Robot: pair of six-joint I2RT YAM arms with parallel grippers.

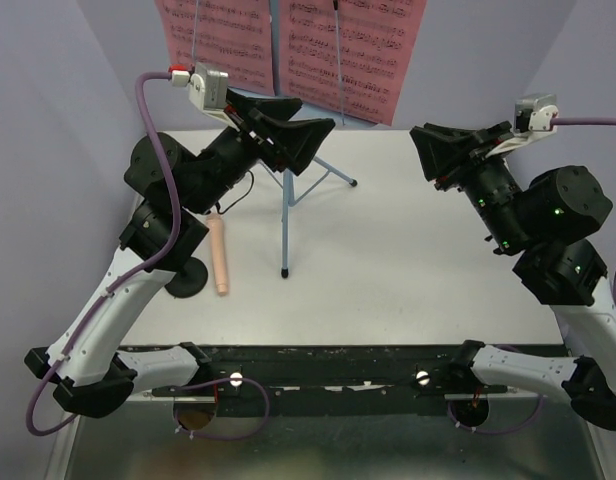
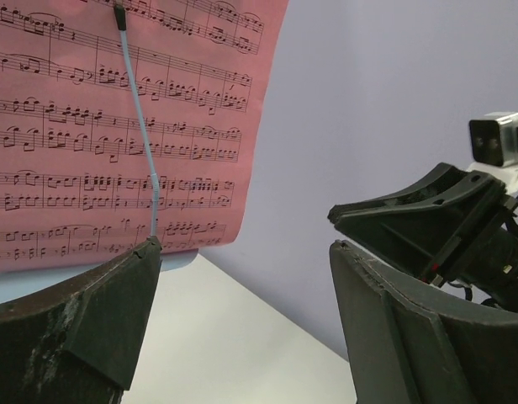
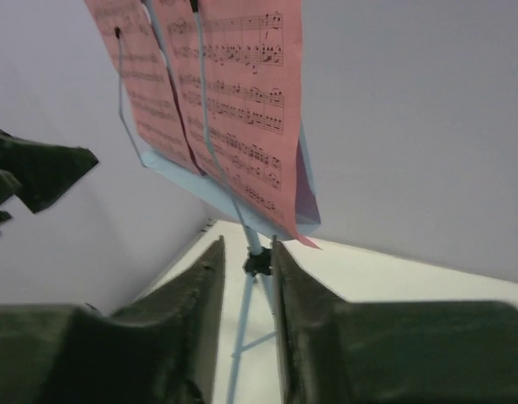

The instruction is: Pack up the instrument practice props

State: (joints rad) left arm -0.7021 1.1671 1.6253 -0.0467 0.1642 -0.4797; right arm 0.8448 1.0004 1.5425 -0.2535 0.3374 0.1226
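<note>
Top external: wedge-shaped matte-black left pincer (image 1: 316, 114) gapes wide, right pincer (image 1: 420, 148) shows a mere slit, near pink sheet-music pages (image 1: 358, 55).

Pink sheet-music pages (image 1: 378, 50) printed with black notes; light-blue stand (image 1: 286, 215); beige microphone (image 1: 220, 255); black mic base (image 1: 185, 281).

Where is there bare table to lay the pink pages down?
Largest bare patch: table between the legs of the music stand and the right arm, down to the near rail. Left side is crowded: toy microphone and black mic stand beside those legs, by the left arm.
</note>
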